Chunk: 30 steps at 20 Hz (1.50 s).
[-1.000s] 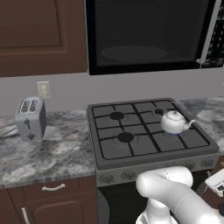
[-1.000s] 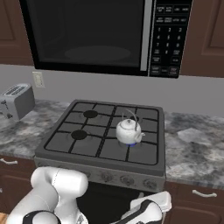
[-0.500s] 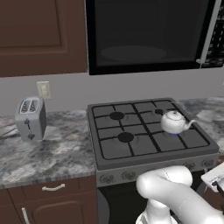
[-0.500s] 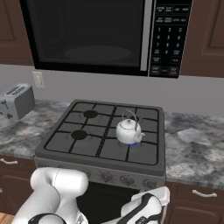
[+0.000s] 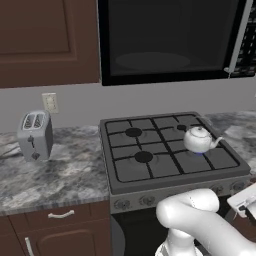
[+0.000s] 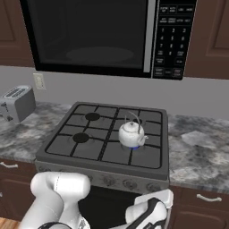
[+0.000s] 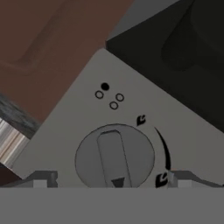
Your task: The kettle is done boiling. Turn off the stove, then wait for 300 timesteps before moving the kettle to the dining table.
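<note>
Stove [image 5: 150,165] knob [image 7: 114,156] between open pincer [image 7: 114,179]

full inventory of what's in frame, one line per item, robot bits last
kettle: 1, white, on the stove's front right burner, blue flame under it
stove: 1, dark grey, black grates, between worktop stretches
stove knob: 1 close up, grey, on the front panel, ahead of the hand
microwave: 1, black, above the stove
toaster: 1, grey, on worktop left of the stove
wall outlet: 1, pale, above the toaster
gripper: 1, jaws open, either side of the knob
</note>
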Motion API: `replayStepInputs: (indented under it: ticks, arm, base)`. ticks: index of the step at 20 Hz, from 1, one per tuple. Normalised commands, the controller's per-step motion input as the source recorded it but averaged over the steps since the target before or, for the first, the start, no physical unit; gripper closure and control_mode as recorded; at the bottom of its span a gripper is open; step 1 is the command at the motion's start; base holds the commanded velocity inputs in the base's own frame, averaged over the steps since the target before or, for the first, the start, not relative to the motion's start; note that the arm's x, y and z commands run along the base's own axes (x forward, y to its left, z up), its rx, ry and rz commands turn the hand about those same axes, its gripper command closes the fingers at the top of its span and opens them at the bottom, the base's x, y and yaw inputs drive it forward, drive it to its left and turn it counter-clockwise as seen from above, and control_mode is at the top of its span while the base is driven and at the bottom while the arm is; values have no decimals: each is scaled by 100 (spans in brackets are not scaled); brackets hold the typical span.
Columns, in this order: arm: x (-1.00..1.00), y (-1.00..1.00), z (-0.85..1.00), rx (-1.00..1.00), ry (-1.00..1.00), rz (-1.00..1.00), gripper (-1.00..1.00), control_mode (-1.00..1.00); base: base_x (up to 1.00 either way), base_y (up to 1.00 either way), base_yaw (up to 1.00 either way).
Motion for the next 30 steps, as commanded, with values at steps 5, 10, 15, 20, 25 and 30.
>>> replayStepInputs:
  ticks: [5, 10, 15, 20, 25, 30]
  arm:
    - [0, -11, -7, 0, -1, 0, -100, -100]
    - [16, -4, 0, 0, 0, 0, 100, -100]
    - [13, 0, 0, 0, 0, 0, 100, -100]
    - [0, 0, 0, 3, 0, -1, 100, -100]
    - [0, 0, 7, 21, 3, -8, 100, -100]
    - [0, -1, 23, 35, 6, -8, 100, -100]
  base:
    - [0, 0, 0]
    - [0, 0, 0]
    - [0, 0, 0]
    - [0, 0, 0]
    - [0, 0, 0]
    - [0, 0, 0]
